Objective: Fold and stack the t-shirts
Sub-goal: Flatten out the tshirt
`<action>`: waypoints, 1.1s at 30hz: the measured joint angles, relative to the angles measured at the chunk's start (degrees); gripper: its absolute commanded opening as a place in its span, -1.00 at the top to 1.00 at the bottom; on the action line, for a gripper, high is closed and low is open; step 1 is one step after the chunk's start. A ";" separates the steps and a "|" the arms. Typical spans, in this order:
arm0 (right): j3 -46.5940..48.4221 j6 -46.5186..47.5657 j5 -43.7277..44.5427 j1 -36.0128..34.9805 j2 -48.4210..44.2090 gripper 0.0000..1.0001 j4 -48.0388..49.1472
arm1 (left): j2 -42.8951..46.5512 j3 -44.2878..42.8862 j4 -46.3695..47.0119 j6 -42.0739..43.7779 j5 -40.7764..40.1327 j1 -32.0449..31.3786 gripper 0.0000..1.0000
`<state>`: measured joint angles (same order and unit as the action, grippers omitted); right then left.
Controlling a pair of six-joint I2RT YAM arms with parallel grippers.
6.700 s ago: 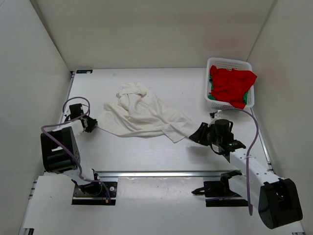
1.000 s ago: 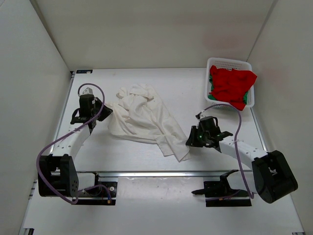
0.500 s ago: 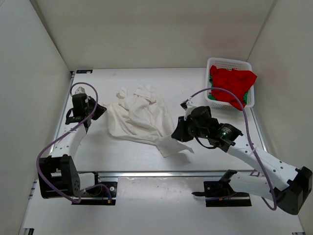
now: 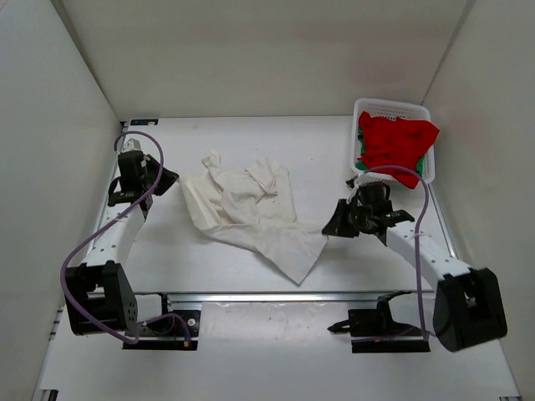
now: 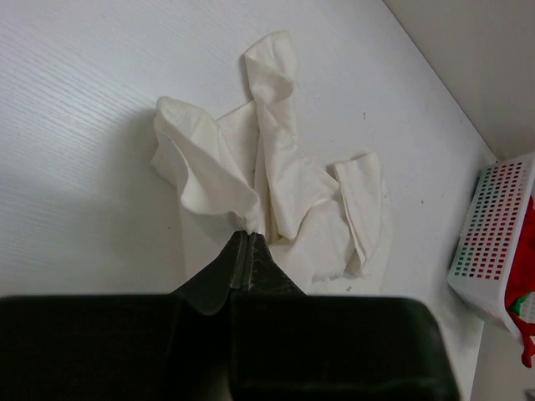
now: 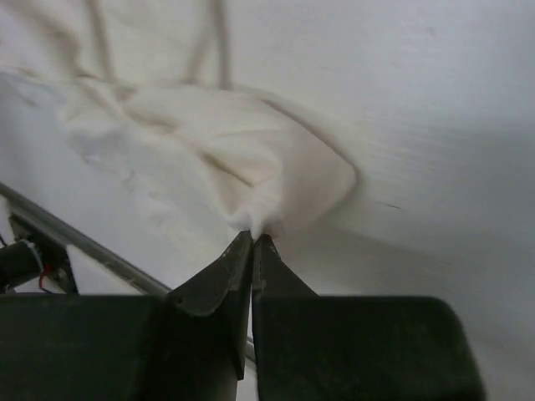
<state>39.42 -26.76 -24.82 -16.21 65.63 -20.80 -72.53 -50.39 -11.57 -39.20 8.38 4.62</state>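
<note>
The off-white t-shirt lies crumpled and partly stretched across the middle of the table. My left gripper is shut on its left edge; the left wrist view shows the fingertips pinching a fold of the cloth. My right gripper is shut on the shirt's right edge, and the right wrist view shows it pinching a bunched corner low over the table. The bright red t-shirt lies heaped in the basket, with the green t-shirt showing under it.
The white perforated basket stands at the back right corner, also at the right edge of the left wrist view. White walls enclose the table on three sides. A metal rail runs along the near edge.
My right gripper has moved right and down toward the table, drawing the shirt's right edge out. My left gripper has shifted back and left. The shirt lies more spread out.
</note>
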 measured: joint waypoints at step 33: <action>-13.68 -3.23 17.38 -9.60 -0.44 0.20 6.23 | 8.61 12.55 -4.42 1.95 -2.36 -3.41 1.00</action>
<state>25.74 -30.00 -7.44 -25.80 65.19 -14.57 -63.92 -37.85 -15.99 -37.26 6.02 1.21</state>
